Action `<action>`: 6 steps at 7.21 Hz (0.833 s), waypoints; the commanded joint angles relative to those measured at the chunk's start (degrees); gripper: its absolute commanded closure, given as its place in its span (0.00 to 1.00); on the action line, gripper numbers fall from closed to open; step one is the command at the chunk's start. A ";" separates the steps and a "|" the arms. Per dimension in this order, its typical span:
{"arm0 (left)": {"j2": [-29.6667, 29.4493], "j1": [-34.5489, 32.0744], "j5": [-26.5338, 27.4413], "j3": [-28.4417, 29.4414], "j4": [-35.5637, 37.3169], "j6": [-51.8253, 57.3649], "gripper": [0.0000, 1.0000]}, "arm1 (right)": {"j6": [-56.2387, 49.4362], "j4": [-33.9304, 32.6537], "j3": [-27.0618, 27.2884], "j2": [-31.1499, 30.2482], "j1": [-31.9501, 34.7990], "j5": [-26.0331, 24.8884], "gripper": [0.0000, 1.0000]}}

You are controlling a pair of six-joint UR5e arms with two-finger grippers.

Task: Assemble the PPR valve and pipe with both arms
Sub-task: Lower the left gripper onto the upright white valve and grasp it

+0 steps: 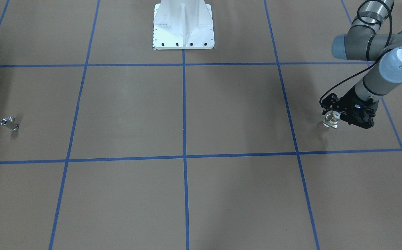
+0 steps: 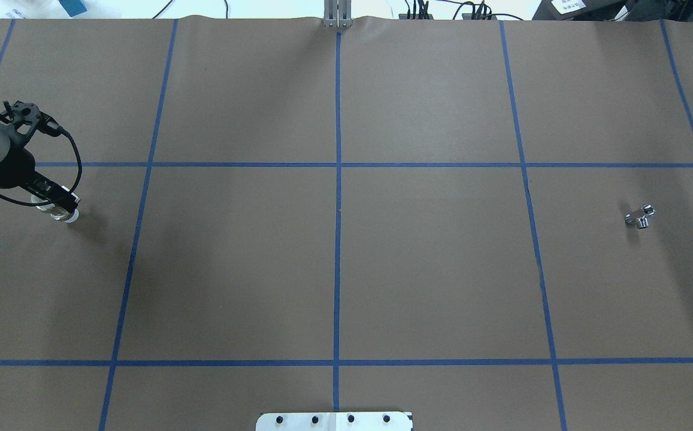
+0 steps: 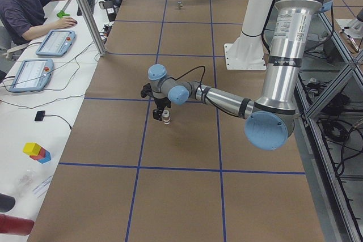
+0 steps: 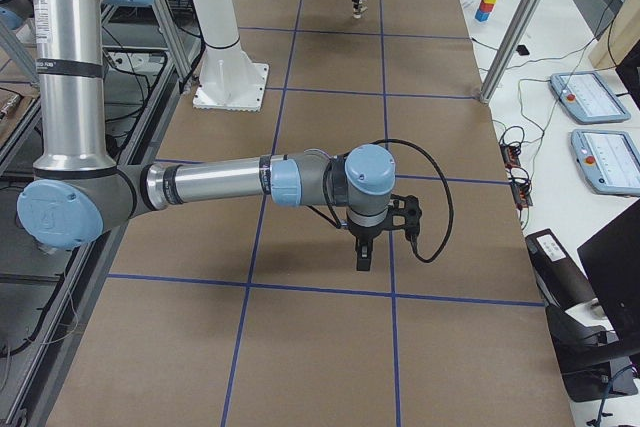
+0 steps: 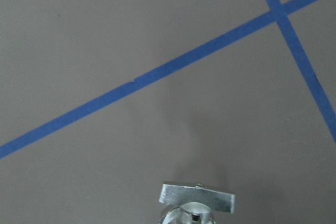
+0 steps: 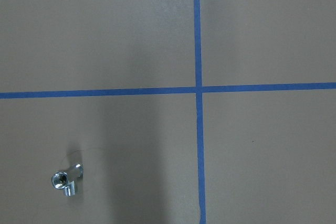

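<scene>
The left arm (image 3: 227, 98) reaches over the left side of the table (image 2: 430, 257), its wrist bent down toward the brown paper. The left gripper (image 2: 58, 205) hovers open over the valve (image 1: 330, 122), a small pale body with a silver T-handle (image 5: 197, 198) (the wrist camera catches only that handle, at the bottom edge of its view). The valve is inside a square of blue tape (image 2: 337, 239) near the table's left edge. Whether it touches the surface I cannot tell.

The fitting (image 2: 639, 216), a chrome elbow with a threaded end, lies alone on the paper on the right side, well apart from the valve. In the right wrist view it sits at lower left (image 6: 65, 180), left of a tape crossing, within a soft shadow.

The right arm (image 4: 210, 183) stretches out from its side, and the right gripper (image 4: 363, 257) points straight down above the paper. It shows only from the side camera, so I cannot tell whether its fingers are spread or pressed together.

The white pedestal (image 1: 183, 27) stands at the robot's edge, on the middle tape line. An operator (image 3: 25, 4) sits at a desk across the table from the robot.
</scene>
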 commanded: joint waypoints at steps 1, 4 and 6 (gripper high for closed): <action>0.03 0.00 -0.87 0.36 0.31 -0.03 0.13 | 0.00 -0.15 0.00 0.00 0.00 -0.04 0.00; 0.12 0.09 -0.70 0.98 0.49 -0.12 0.36 | -0.09 -0.24 -0.09 0.00 0.00 -0.12 0.00; 0.12 0.00 -0.79 0.81 0.57 -0.12 0.42 | 0.00 -0.15 -0.18 0.00 0.00 -0.30 0.00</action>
